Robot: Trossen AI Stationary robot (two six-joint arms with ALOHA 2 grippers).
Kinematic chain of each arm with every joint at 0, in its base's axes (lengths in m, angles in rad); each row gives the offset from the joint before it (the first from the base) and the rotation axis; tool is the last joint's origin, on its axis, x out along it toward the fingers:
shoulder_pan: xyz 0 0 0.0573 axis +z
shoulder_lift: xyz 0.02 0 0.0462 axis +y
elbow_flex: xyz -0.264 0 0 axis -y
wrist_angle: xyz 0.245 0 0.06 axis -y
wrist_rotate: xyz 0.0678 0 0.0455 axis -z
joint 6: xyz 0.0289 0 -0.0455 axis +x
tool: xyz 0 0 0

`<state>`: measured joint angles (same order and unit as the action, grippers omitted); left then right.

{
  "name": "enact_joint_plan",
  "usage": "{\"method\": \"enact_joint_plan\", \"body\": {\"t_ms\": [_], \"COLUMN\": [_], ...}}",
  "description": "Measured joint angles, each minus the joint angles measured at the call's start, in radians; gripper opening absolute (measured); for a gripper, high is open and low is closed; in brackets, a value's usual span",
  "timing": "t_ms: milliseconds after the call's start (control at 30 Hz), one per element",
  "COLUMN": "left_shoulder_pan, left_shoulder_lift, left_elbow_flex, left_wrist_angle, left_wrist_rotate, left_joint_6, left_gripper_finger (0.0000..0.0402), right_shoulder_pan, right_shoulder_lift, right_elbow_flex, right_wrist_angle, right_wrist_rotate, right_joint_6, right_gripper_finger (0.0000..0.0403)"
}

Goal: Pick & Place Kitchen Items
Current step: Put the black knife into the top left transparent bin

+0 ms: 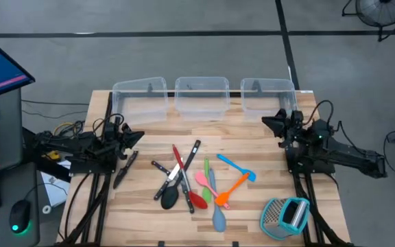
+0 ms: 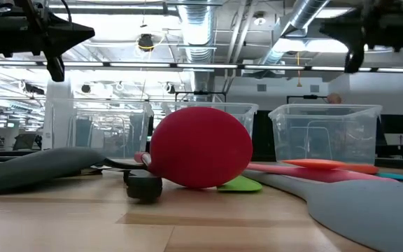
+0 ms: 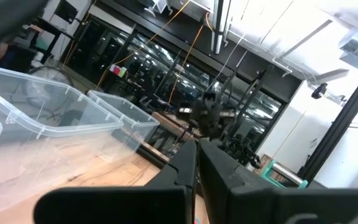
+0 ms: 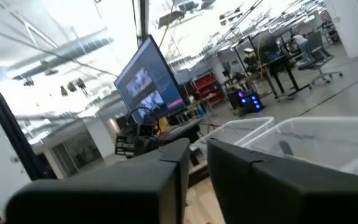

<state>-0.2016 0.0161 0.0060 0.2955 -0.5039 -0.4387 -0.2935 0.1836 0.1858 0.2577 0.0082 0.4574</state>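
Nothing placed yet, by the look of it: all three bins (image 1: 201,96) at the table's (image 1: 142,219) far edge stood with no utensil visible inside, and nearly every utensil lay in a loose heap mid-table, near its front edge. Whole sorting job judged still ahead.

Left gripper (image 1: 134,138) hung over the table's left side, raised, fingers fully together with no slit between them, holding nothing. Right gripper (image 1: 269,121) hung over the right side near the rightmost bin, fingers a narrow gap apart, also without a load.

In the heap: steel knives (image 1: 177,171) with black handles, thin and hard, crossed over one another; a black spoon (image 1: 169,199) with a smooth oval bowl; a red spoon (image 1: 199,200), its bowl rounded and matte, filling the low view; spatulas in blue (image 1: 237,168), orange (image 1: 232,188), green (image 1: 207,184), pink (image 1: 204,180) and grey-blue (image 1: 219,218), soft-looking, flat-bladed, overlapping at the handles. Another dark utensil (image 1: 125,169) lay apart, close under the left arm.

Grater (image 1: 286,216) at the front right: teal frame, perforated metal face. Bins clear, thin-walled plastic, rounded corners. Table of pale wood planks.
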Motion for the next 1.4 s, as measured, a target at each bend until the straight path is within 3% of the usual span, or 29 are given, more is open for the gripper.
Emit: {"method": "enact_joint_plan", "body": {"t_ms": [167, 433, 633, 767, 933, 1200, 1400], "left_shoulder_pan": [0.0, 0.0, 0.0, 0.0, 0.0, 0.0, 0.006], "left_shoulder_lift": [0.0, 0.0, 0.013, 0.101, 0.337, 0.795, 1.008], "left_elbow_flex": [0.0, 0.0, 0.016, 0.094, 0.291, 0.638, 0.697], "left_wrist_angle": [0.002, 0.006, 0.011, 0.01, -0.089, -0.661, -0.91], "left_wrist_rotate": [-0.014, -0.024, 0.019, 0.065, 0.081, 0.038, 0.029], "left_joint_6": [0.012, 0.005, -0.042, -0.057, -0.06, -0.144, -0.311], "left_gripper_finger": [0.0002, 0.0002, 0.0002, 0.0001, 0.0001, 0.0001, 0.0001], "right_shoulder_pan": [0.0, 0.029, 0.121, 0.211, 0.318, 0.451, 0.486], "right_shoulder_lift": [0.269, 0.726, 0.95, 0.989, 0.934, 0.833, 0.81], "right_elbow_flex": [0.223, 0.637, 0.852, 0.897, 0.915, 0.915, 0.915], "right_wrist_angle": [-0.115, -0.507, -0.812, -0.86, -0.853, -0.872, -0.896], "right_wrist_rotate": [0.0, 0.001, 0.001, 0.0, 0.024, 0.194, 0.229], "right_joint_6": [-0.074, -0.127, -0.094, -0.097, -0.093, -0.069, -0.029], "right_gripper_finger": [0.0082, 0.0082, 0.0075, 0.007, 0.0062, 0.0054, 0.0054]}}
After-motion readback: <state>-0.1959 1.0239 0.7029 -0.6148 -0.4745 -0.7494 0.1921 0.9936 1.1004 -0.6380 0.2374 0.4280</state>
